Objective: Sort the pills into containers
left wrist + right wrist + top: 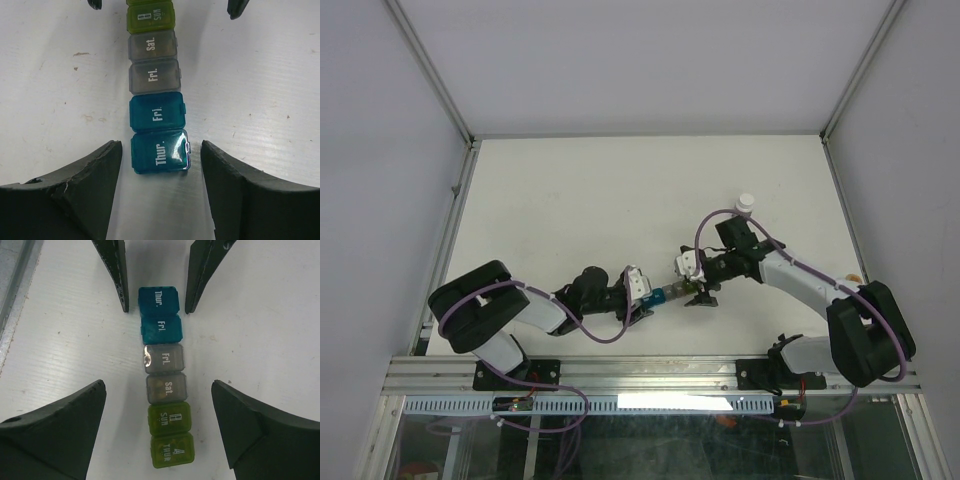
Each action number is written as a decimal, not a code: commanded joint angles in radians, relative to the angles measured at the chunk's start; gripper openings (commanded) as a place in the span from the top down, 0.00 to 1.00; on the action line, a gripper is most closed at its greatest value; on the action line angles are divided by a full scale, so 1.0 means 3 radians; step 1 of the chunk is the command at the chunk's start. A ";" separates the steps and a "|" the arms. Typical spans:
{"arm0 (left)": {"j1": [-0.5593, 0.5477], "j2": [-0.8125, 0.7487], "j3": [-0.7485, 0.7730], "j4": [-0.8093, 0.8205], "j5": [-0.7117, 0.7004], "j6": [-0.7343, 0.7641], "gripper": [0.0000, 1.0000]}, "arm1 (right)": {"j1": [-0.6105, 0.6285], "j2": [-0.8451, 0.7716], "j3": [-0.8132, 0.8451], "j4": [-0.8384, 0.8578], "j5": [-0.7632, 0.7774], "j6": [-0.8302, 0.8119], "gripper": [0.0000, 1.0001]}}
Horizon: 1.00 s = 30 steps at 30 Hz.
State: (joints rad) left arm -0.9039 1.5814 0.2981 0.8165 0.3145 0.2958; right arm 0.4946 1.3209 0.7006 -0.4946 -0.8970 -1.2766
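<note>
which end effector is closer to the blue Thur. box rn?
Left. The left end effector straddles the blue Thur. box, one finger on each side. The right end effector straddles the opposite, green end of the strip.

Just a scuffed white table (620,200) inside grey walls (380,180), a small white-capped bottle (745,203) back right, and maybe an orange speck (856,277) by its right edge.

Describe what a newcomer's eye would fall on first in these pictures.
A strip of coloured day-labelled pill boxes lies on the table, blue at one end, grey in the middle, green at the other. The left gripper straddles the blue end and the right gripper the green end, both open, neither touching it.
</note>
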 commanded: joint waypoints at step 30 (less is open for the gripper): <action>-0.0019 0.0481 0.0029 0.0936 0.0160 -0.0240 0.51 | 0.0610 0.0448 -0.0107 0.1097 0.0820 0.0525 0.35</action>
State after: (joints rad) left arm -0.9039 1.7153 0.2878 1.0393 0.3225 0.2241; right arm 0.6697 1.4506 0.6304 -0.1856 -0.6666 -1.1400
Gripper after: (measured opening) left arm 0.512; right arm 0.675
